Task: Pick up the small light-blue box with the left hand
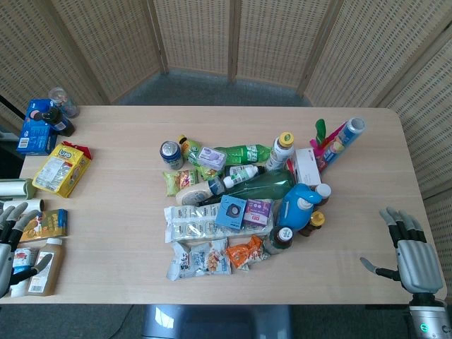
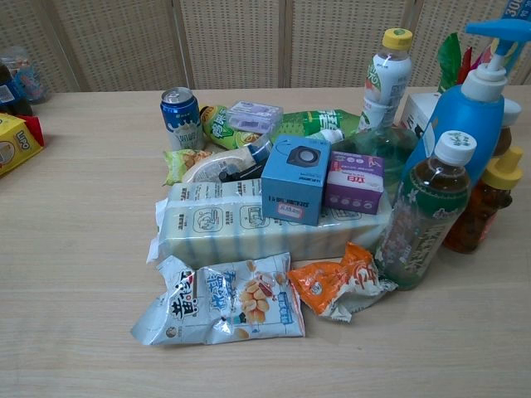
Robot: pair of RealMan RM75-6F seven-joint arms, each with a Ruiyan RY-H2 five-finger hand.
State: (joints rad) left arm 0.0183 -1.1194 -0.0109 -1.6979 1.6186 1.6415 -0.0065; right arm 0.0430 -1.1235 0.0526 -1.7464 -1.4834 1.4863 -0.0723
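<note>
The small light-blue box (image 1: pixel 231 211) (image 2: pixel 296 180) sits upright on a long pale tissue pack (image 1: pixel 189 224) (image 2: pixel 249 225) in the middle of the pile, beside a purple box (image 1: pixel 258 212) (image 2: pixel 354 182). My left hand (image 1: pixel 13 240) rests open at the table's left edge, far from the box, fingers spread over snack packs there. My right hand (image 1: pixel 407 253) hangs open off the right front corner, holding nothing. Neither hand shows in the chest view.
Around the box lie a green bottle (image 1: pixel 263 185), a blue pump bottle (image 1: pixel 296 205), a tea bottle (image 2: pixel 423 217), a can (image 1: pixel 171 153), a peanut bag (image 2: pixel 224 307) and an orange snack bag (image 2: pixel 340 286). Yellow and blue packs (image 1: pixel 62 169) sit at the far left.
</note>
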